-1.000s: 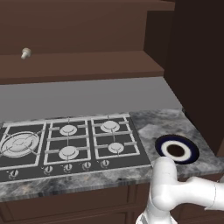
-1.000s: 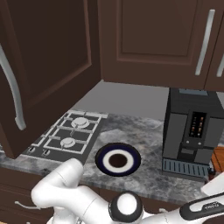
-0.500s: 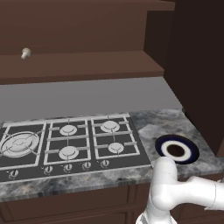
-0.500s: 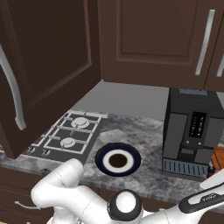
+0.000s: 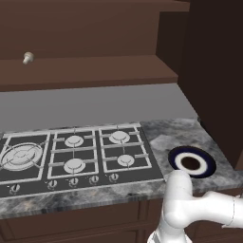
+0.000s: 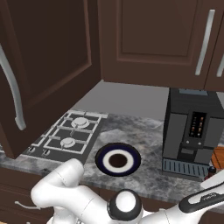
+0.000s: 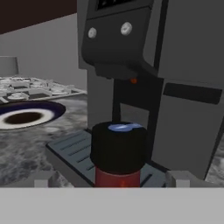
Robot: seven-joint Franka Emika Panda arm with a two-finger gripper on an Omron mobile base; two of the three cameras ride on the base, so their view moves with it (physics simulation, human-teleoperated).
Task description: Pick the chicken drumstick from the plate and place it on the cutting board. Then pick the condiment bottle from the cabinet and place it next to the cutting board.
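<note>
The condiment bottle [image 7: 117, 153], red with a black cap, stands upright on the counter just in front of the coffee machine [image 7: 144, 74]. My gripper [image 7: 111, 179] is open, with a fingertip on each side of the bottle and a gap to it on both. The plate [image 6: 118, 159] [image 5: 191, 163] [image 7: 26, 116], navy-rimmed, lies empty right of the stove. An orange-brown edge of the cutting board [image 6: 218, 156] shows at the far right. The cabinet door [image 6: 43, 65] hangs open over the stove, and its shelf [image 5: 85, 71] is visible. The chicken drumstick is out of view.
The gas stove [image 5: 71, 152] takes up the left of the counter. The tall dark coffee machine [image 6: 192, 131] stands close behind the bottle, with its drip tray [image 6: 186, 168] at the base. A small pale object [image 5: 28, 58] sits on the cabinet shelf. Shut wall cabinets [image 6: 153, 39] hang above.
The jaws have gone from shut to wide apart. The arm has barely shifted in the base views, and the plate and stove are where they were.
</note>
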